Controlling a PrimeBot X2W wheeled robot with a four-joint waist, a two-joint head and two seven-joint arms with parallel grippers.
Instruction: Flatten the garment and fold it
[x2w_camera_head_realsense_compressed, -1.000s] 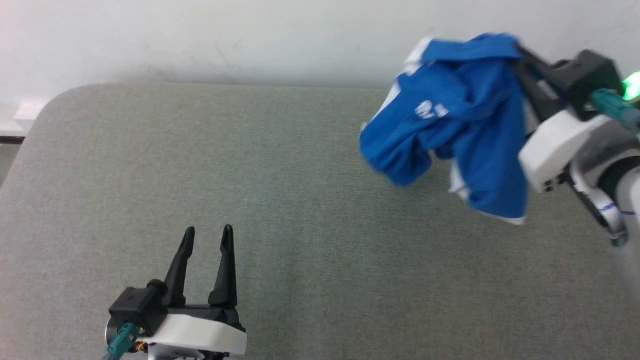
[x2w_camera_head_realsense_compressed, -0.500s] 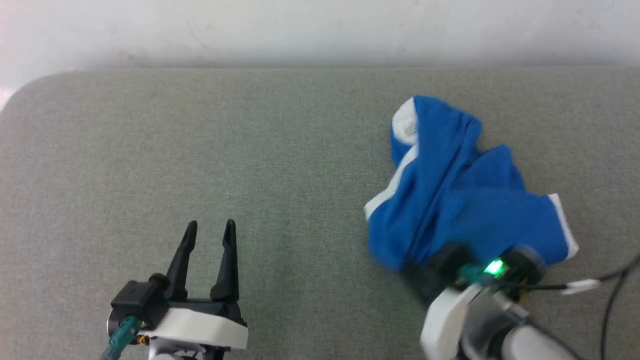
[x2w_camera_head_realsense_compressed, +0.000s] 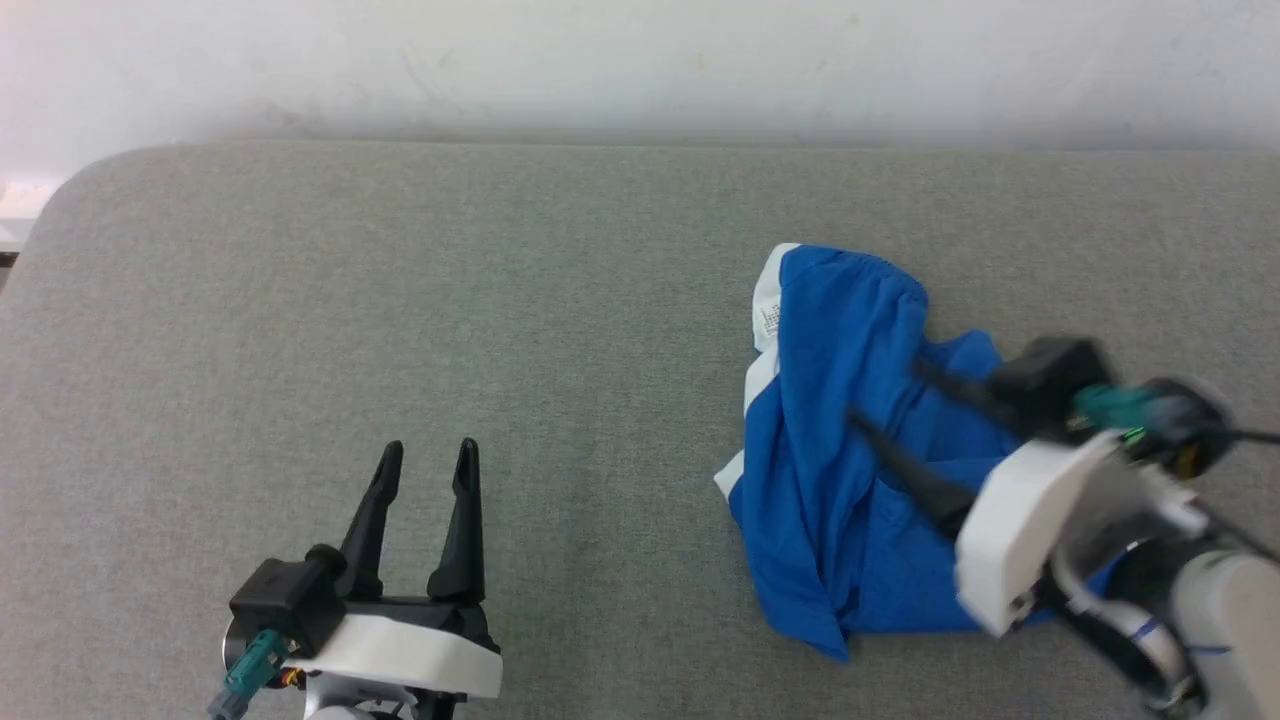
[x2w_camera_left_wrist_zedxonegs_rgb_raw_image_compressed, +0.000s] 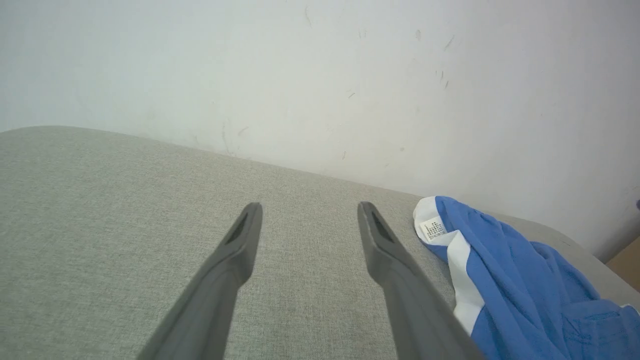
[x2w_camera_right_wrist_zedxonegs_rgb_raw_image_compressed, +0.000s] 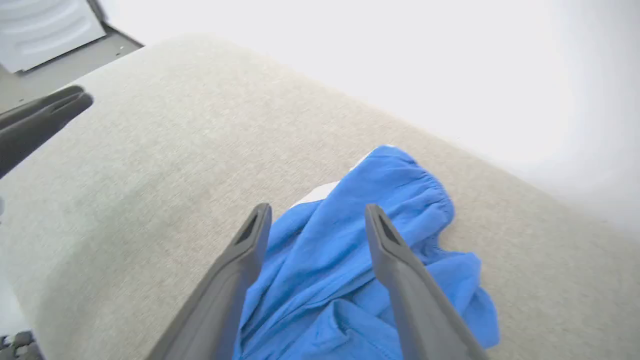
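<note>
The garment (x2w_camera_head_realsense_compressed: 830, 450), bright blue with white trim, lies crumpled in a heap on the grey cushioned surface at the right. It also shows in the left wrist view as the garment (x2w_camera_left_wrist_zedxonegs_rgb_raw_image_compressed: 520, 290) with a white label, and in the right wrist view as the garment (x2w_camera_right_wrist_zedxonegs_rgb_raw_image_compressed: 320, 270). My right gripper (x2w_camera_head_realsense_compressed: 885, 395) hovers over the heap with its fingers spread apart and nothing between them; the right gripper (x2w_camera_right_wrist_zedxonegs_rgb_raw_image_compressed: 316, 215) looks open above the cloth. My left gripper (x2w_camera_head_realsense_compressed: 428, 455) stands open at the lower left, well apart from the cloth, seen also as the left gripper (x2w_camera_left_wrist_zedxonegs_rgb_raw_image_compressed: 307, 210).
The grey cushioned surface (x2w_camera_head_realsense_compressed: 400, 300) stretches wide to the left of the cloth. A pale wall (x2w_camera_head_realsense_compressed: 640, 60) runs along its far edge. The surface's rounded corner (x2w_camera_head_realsense_compressed: 70, 190) is at the far left. A dark cable (x2w_camera_head_realsense_compressed: 1240, 530) trails by the right arm.
The right gripper swung the blue cloth down from the air onto the surface and let it go, its fingers now apart. The head camera shifted. The left gripper stayed put.
</note>
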